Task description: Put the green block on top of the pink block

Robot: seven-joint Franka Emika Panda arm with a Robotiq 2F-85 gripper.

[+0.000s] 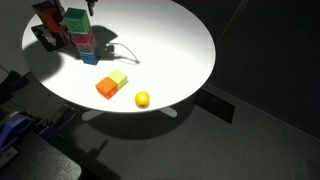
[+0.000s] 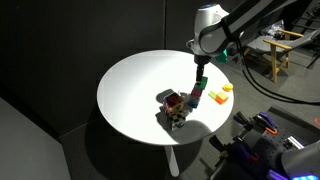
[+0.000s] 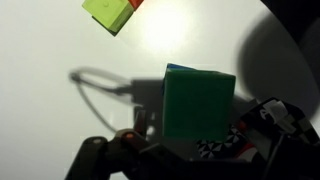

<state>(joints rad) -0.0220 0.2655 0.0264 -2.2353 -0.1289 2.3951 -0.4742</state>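
Green block (image 1: 76, 17) sits atop the pink block (image 1: 84, 39), with a blue block (image 1: 90, 57) at the bottom. Gripper (image 2: 199, 82) is right over it, open, not clamped. Imo a nudge topples that leaning stack. Dark clutter (image 1: 45, 25) crowds it; orange-red cube (image 1: 106, 88) and lime cube (image 1: 119, 79) are touching, yellow ball (image 1: 142, 98) close by.

Wrist view's rough — the gripper (image 3: 185, 148) is just a dark blur along the bottom edge, so no telling whether its jaws touch the green block (image 3: 198, 100), and that block hides whatever it sits on. The lime block (image 3: 110, 12) gets chopped off by the top edge. In an exterior view the stack (image 2: 197, 97) is clear enough to sort colours, and the dark object (image 2: 175, 108) beside it — looks like a patterned block.
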